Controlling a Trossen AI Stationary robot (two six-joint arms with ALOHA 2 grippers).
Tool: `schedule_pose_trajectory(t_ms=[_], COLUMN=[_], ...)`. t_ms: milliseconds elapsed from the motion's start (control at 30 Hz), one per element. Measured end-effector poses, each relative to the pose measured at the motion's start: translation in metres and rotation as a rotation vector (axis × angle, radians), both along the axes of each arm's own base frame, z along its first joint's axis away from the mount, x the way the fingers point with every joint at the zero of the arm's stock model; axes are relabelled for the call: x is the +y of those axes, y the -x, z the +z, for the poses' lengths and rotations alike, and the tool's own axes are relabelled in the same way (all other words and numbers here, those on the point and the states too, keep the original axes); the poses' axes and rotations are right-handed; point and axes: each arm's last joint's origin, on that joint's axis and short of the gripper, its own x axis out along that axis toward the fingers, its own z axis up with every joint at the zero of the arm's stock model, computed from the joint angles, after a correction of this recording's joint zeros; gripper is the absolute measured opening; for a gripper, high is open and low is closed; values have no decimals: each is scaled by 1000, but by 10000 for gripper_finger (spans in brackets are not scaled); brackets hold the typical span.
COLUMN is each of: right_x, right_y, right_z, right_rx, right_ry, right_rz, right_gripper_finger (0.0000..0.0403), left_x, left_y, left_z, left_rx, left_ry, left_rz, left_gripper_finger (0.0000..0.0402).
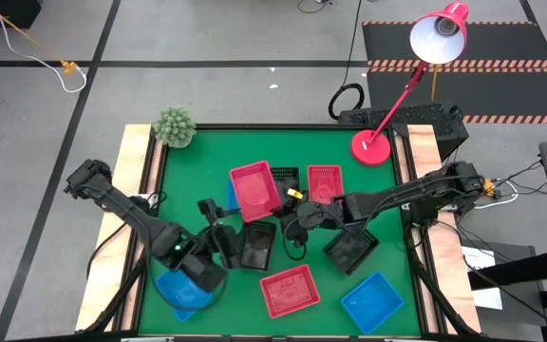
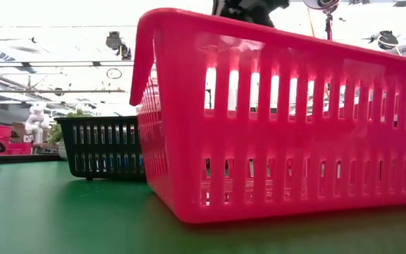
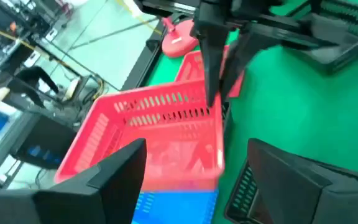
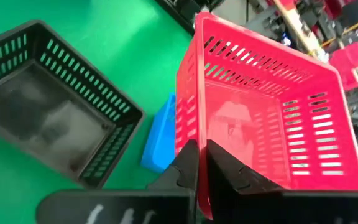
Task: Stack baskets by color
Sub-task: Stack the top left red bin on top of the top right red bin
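A red basket (image 1: pixel 254 188) hangs tilted over a blue basket (image 4: pixel 160 138) and beside a black basket (image 1: pixel 257 245) at the table's middle, with my right gripper (image 4: pixel 199 155) shut on it. My left gripper (image 3: pixel 196 149) stands open just near of the red basket, its fingers wide apart and touching nothing. More baskets sit flat on the green table: red (image 1: pixel 290 290), red (image 1: pixel 325 180), black (image 1: pixel 351 249), black (image 1: pixel 285 177), blue (image 1: pixel 372 301), and blue (image 1: pixel 186 290) under my left arm. My right gripper pinches the red basket's wall at its rim (image 4: pixel 188 134), on the side toward the table's right, one finger outside and one inside. The fingers come slanting down from the right. The basket is tilted; whether its lower edge rests on the blue basket I cannot tell.
A red lamp's round base (image 1: pixel 371 147) stands at the table's far right corner, and a small green plant (image 1: pixel 174 126) at the far left corner. In the low view a red basket (image 2: pixel 280 120) fills the front, with a black one (image 2: pixel 101 147) behind it.
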Motion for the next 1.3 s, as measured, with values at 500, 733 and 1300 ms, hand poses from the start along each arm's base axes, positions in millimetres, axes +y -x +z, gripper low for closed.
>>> schedule_pose_trajectory(t_ms=[500,733,1300], right_x=[8,32,54], right_y=[63,86,125], right_z=[46,63,62], right_rx=[0,-63,-3], right_ry=[-49,-60,-149], right_rz=[-182,-127,-178], right_gripper_finger=[5,6,8], left_x=[-10,-15,-13], left_y=[36,33,21], left_z=[11,11,15], left_rx=[-6,-1,-7], left_ry=[131,220,204], left_rz=[-26,-57,-121], left_gripper_finger=[189,155,138])
